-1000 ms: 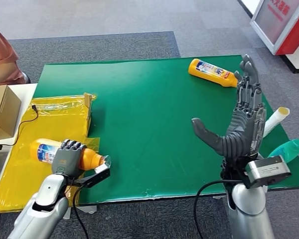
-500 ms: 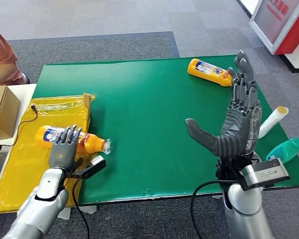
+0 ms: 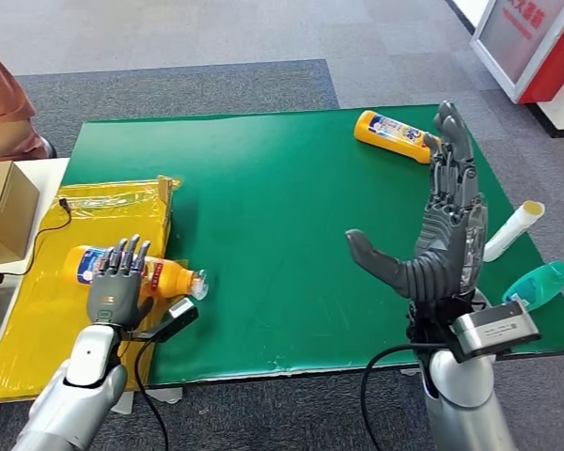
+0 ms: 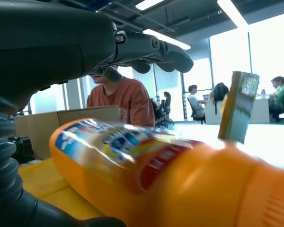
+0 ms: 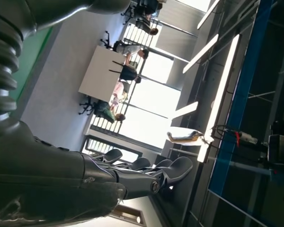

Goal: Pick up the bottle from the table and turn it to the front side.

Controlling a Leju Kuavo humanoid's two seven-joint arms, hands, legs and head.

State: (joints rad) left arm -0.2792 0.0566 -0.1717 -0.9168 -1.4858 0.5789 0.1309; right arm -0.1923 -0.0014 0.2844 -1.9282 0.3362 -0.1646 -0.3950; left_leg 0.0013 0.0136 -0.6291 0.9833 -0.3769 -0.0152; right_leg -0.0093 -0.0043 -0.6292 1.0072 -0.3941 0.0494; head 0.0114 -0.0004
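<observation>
Left robot hand [image 3: 116,287] was released, fingers spread over the orange bottle [image 3: 141,274] lying label-up on the yellow sheet [image 3: 31,329] at the tabletop's [image 3: 279,216] left edge; right robot hand [image 3: 442,235] hovered empty; turn looked done, next: lift clear.

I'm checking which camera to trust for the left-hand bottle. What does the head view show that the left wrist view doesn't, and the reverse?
Head view alone: the green mat, a second orange bottle lying at its far side, and the raised right hand, open. Left wrist view alone: the near bottle's label close up and people seated at desks in the background. Both share: the orange bottle lying on the yellow sheet, and the left hand with fingers spread over it, not closed.
</observation>
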